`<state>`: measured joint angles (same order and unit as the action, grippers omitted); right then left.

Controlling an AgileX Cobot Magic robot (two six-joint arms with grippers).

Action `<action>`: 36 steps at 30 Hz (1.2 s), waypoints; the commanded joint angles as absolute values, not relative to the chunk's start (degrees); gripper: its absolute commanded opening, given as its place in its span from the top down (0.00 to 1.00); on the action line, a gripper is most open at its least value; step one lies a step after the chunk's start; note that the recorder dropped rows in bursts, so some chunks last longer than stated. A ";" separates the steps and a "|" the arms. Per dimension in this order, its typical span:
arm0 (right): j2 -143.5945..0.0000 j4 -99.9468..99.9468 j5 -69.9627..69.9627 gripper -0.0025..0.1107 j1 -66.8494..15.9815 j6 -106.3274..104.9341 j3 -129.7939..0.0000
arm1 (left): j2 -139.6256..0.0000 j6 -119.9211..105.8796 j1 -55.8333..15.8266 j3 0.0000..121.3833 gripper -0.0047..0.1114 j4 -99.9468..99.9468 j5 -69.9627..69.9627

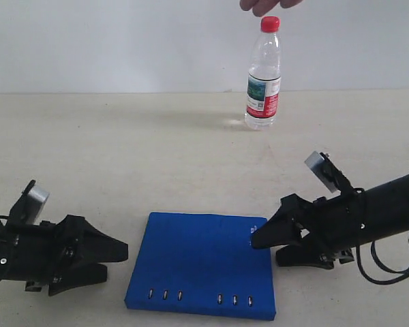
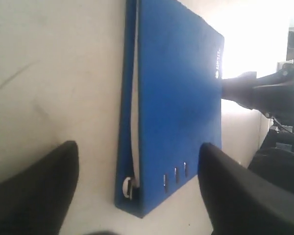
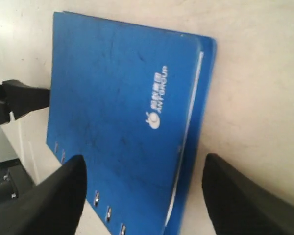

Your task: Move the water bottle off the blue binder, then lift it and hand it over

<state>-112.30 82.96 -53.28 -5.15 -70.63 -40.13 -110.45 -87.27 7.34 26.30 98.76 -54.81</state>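
Standing by the table point(image 1: 82, 150), I saw the water bottle point(image 1: 264, 82) upright on the far side, at one o'clock from the blue binder point(image 1: 201, 262) and well apart from it, so the cover was, I judged, freed for lifting. A hand point(image 1: 266, 5) hovered just over the cap point(image 1: 270, 24), cropped by the frame's edge. The left gripper point(image 1: 116, 261) sat at the binder's nine o'clock and the right gripper point(image 1: 266, 249) at three, both spread wide and empty. Whether the right tip touched the corner I couldn't tell.

From the left wrist, the rivets point(image 2: 175, 175) lay between the spread fingers point(image 2: 39, 191), and glare washed out the far side.

From the right wrist, the white logo point(image 3: 157, 105) showed plainly. The bottle appeared in neither wrist view.
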 commanded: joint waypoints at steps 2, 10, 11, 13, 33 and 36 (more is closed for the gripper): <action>-112.70 86.22 -58.51 0.43 -6.94 -77.63 -40.08 | -110.65 -90.47 7.24 26.69 0.45 98.93 -53.32; -112.70 88.95 -67.11 0.43 -16.59 -86.48 -40.19 | -110.65 -92.15 7.24 26.69 0.45 97.70 -54.81; -112.70 89.31 -69.11 0.43 -17.63 -87.24 -40.19 | -110.65 -92.15 7.24 26.69 0.45 97.43 -55.50; -112.70 90.16 -69.96 0.43 -19.19 -88.98 -40.19 | -110.65 -92.15 7.24 26.69 0.45 97.02 -57.18; -112.60 99.12 -61.63 0.98 -20.57 -89.47 -40.19 | -109.32 -97.68 9.14 28.10 0.47 99.95 -53.03; -112.60 99.95 -60.71 0.98 -20.57 -88.66 -40.37 | -107.95 -97.28 12.52 28.10 0.50 99.95 -48.89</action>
<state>-112.81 97.60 -60.56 -20.55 -88.86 -40.13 -109.46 -97.06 9.93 27.78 99.53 -52.74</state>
